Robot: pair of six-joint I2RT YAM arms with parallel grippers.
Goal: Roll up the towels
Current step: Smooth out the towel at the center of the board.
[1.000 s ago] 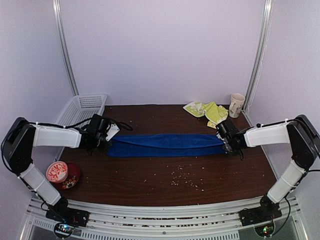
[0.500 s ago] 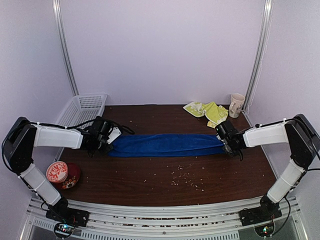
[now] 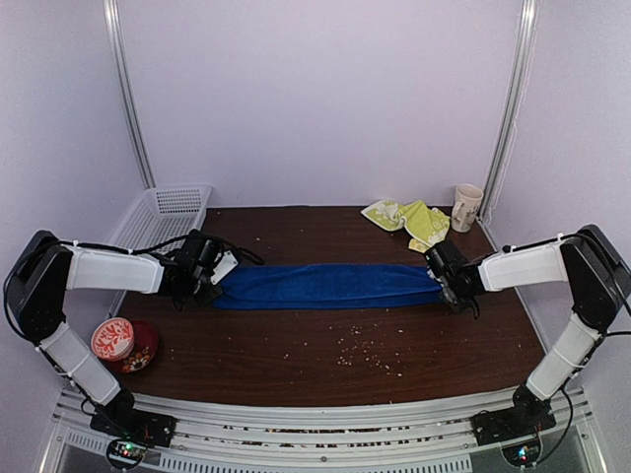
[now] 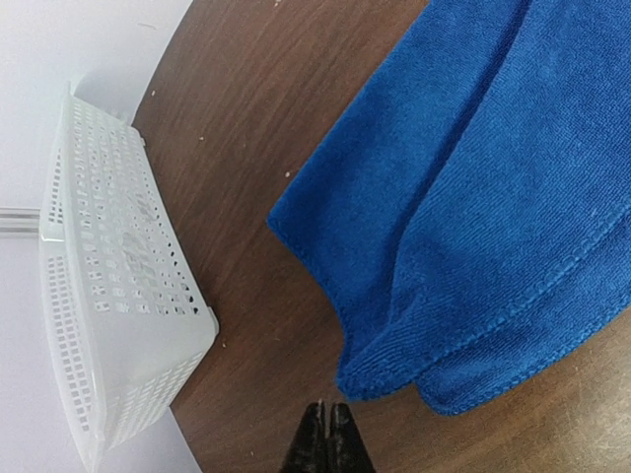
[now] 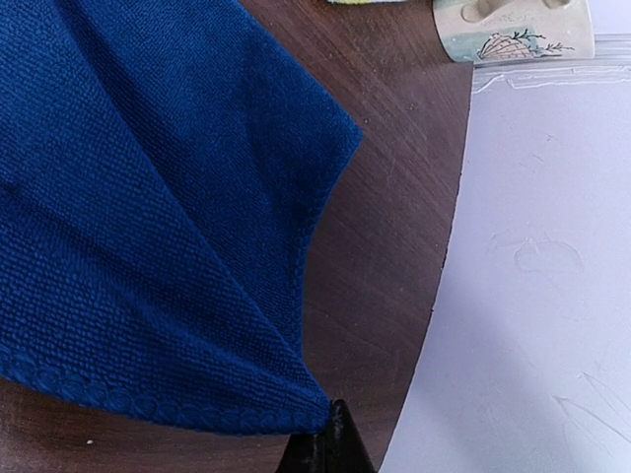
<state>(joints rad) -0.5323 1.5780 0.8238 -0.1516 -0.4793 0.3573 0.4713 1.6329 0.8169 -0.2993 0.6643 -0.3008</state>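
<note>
The blue towel [image 3: 325,285] lies folded in a long band across the middle of the table. It also shows in the left wrist view [image 4: 473,197] and the right wrist view [image 5: 148,217]. My left gripper [image 3: 207,284] is shut and empty; its tips [image 4: 327,412] sit just off the towel's left end corner. My right gripper [image 3: 450,287] is shut on the towel's near right corner [image 5: 330,412]. The yellow-green towel [image 3: 409,219] lies crumpled at the back right, away from both grippers.
A pale mug [image 3: 466,206] stands at the back right corner, also in the right wrist view [image 5: 513,30]. A white perforated basket [image 3: 163,212] sits at the back left. A red bowl [image 3: 123,343] is at the front left. Crumbs [image 3: 365,350] are scattered in front of the towel.
My left gripper has hardly moved. The right gripper has hardly moved.
</note>
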